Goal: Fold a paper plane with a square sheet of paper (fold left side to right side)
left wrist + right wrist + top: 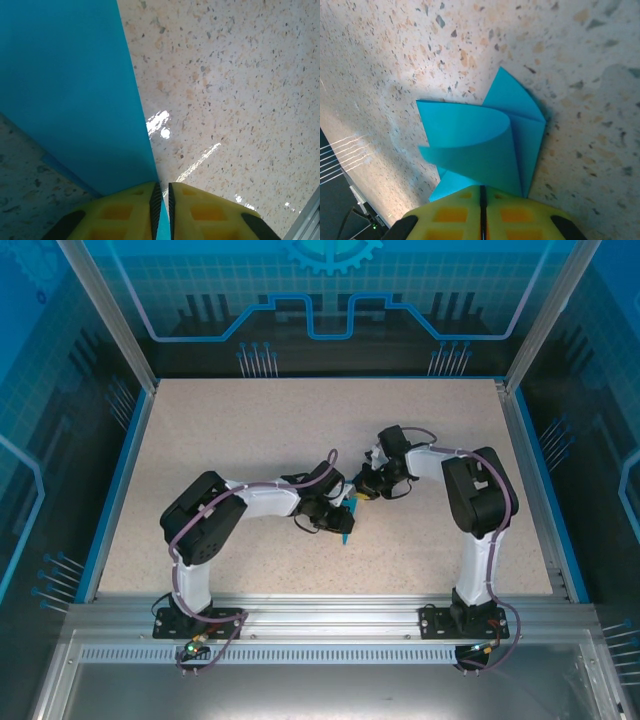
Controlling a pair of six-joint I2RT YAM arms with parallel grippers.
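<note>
The square sheet of paper (485,150), partly folded, lay mid-counter (250,430). My left end effector (162,195) pinched its lifted edge, the sheet stretching straight ahead. My right end effector (482,192) sat pressed together at its far end.

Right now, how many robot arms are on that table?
2. The left arm reaches in from the left, the right arm from the right; both meet at the blue paper mid-table. None seem hidden.
</note>
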